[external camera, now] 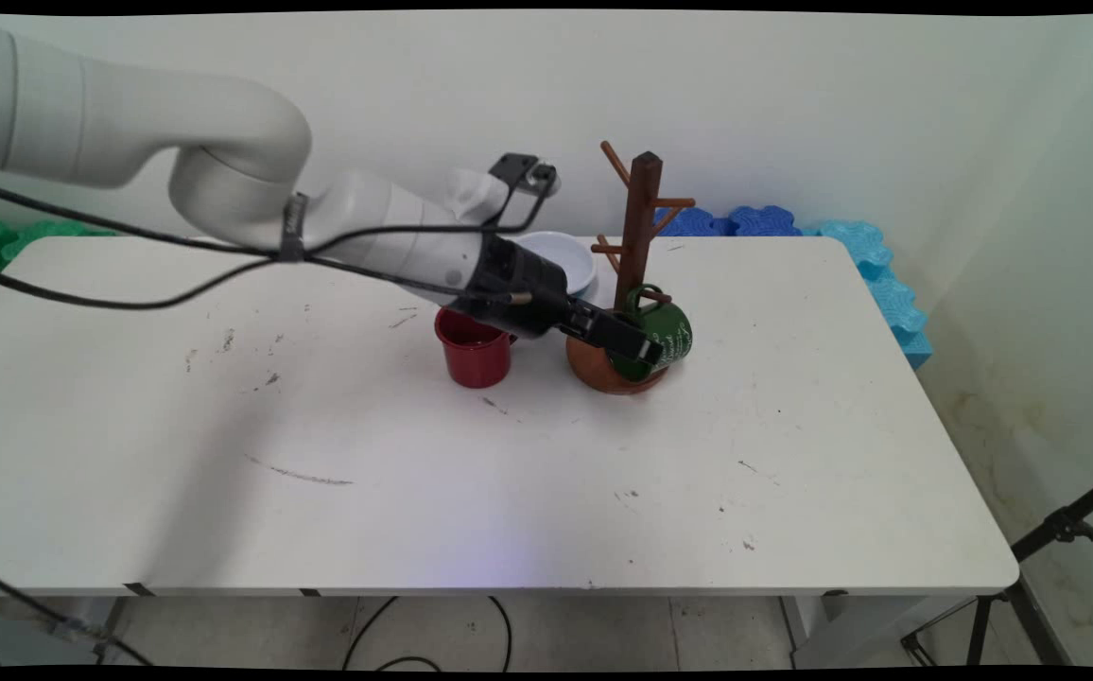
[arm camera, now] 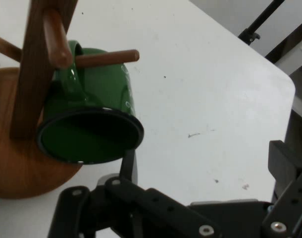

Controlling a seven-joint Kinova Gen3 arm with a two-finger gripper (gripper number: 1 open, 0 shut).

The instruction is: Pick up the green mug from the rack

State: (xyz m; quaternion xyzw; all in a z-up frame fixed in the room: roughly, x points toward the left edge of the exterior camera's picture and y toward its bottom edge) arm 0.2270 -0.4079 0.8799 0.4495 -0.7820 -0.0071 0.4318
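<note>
The gripper (external camera: pixel 646 352) sits low beside the wooden mug tree (external camera: pixel 639 248), its fingers spread apart — one finger (arm camera: pixel 129 166) just at the rim of the green mug (arm camera: pixel 94 119), the other well off to the side, nothing clamped between them. The green mug hangs by its handle on a low peg of the mug tree, mouth tilted toward the hand camera, over the round base. A red cup (external camera: pixel 474 352) stands left of the mug tree on the worktop (external camera: pixel 546 473), and a white bowl (external camera: pixel 561 260) lies behind it.
</note>
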